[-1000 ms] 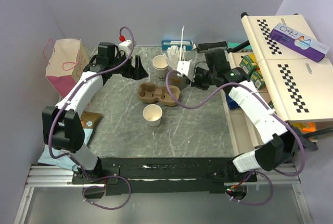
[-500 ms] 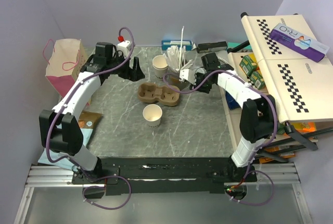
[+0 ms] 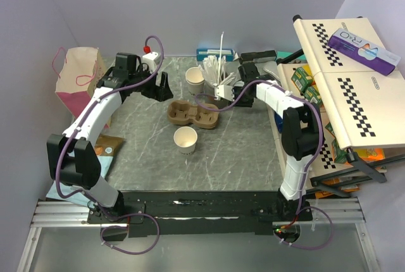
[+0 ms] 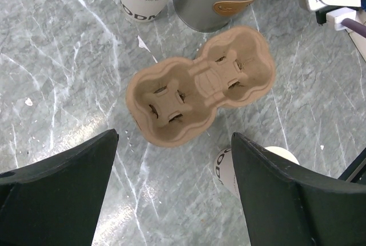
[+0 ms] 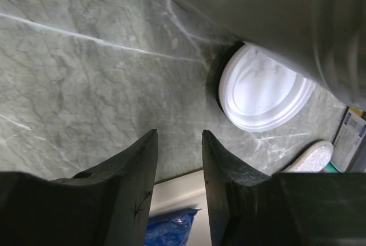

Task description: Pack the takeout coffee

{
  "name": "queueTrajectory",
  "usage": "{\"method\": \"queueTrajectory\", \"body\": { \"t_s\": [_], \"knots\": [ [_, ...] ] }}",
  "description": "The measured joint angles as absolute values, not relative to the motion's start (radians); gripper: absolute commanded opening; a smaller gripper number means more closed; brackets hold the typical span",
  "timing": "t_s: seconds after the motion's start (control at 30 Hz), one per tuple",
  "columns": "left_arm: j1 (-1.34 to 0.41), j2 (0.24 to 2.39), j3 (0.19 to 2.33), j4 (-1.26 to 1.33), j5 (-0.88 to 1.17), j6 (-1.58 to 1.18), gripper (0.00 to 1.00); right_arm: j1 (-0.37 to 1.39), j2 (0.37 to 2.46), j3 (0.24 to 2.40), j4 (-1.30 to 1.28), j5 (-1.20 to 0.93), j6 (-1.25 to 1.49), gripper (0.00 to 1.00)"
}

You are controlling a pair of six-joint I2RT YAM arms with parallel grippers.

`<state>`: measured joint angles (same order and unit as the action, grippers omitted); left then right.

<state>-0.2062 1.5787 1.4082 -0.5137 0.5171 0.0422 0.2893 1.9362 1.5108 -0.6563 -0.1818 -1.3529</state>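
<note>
Two off-white paper cups stand open: one near the table's middle (image 3: pixel 185 139), one at the back (image 3: pixel 195 80) beside the grey cup of straws (image 3: pixel 215 73). The brown two-cup tray (image 3: pixel 193 114) lies between them with both wells bare. My left gripper (image 3: pixel 161 86) hovers open above the tray's left end (image 4: pixel 200 88), nothing between its fingers (image 4: pixel 74 189); its right finger partly hides the near cup (image 4: pixel 229 166). My right gripper (image 3: pixel 223 90) is low beside the grey cup (image 5: pixel 274 11), open a narrow gap (image 5: pixel 178 134), holding nothing. A round white lid (image 5: pixel 263 94) lies flat just ahead of it.
A pink paper bag (image 3: pixel 79 76) stands at the far left. Checkered boards (image 3: pixel 348 95) and small boxes (image 3: pixel 304 82) crowd the right side. A teal box (image 3: pixel 215 52) sits at the back. A pale ledge (image 5: pixel 189 194) and blue packet (image 5: pixel 171 229) lie under my right fingers.
My right arm has folded in and lowered its gripper beside the grey cup. The left gripper has drifted slightly left, still open.
</note>
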Motion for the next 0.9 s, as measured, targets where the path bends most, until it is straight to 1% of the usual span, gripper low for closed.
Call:
{"method": "queueTrajectory", "body": {
  "t_s": [0.2,0.33,0.5,0.7,0.9],
  "knots": [
    [-0.201,1.579,1.408,-0.515,0.519,0.041,0.87,0.315,1.936,1.511,-0.65,-0.157,-1.361,0.4],
    [-0.197,1.579,1.409,-0.514,0.525,0.04,0.87,0.37,1.948,1.522,-0.651,-0.123,-1.364,0.4],
    [-0.197,1.579,1.409,-0.515,0.529,0.038,0.87,0.418,2.065,1.646,-0.656,-0.088,-1.37,0.39],
    [-0.197,1.579,1.409,-0.515,0.529,0.038,0.87,0.407,2.137,1.668,-0.651,-0.036,-1.397,0.39],
    [-0.196,1.579,1.409,-0.515,0.53,0.038,0.87,0.398,2.149,1.668,-0.648,0.014,-1.396,0.38]
  ]
}}
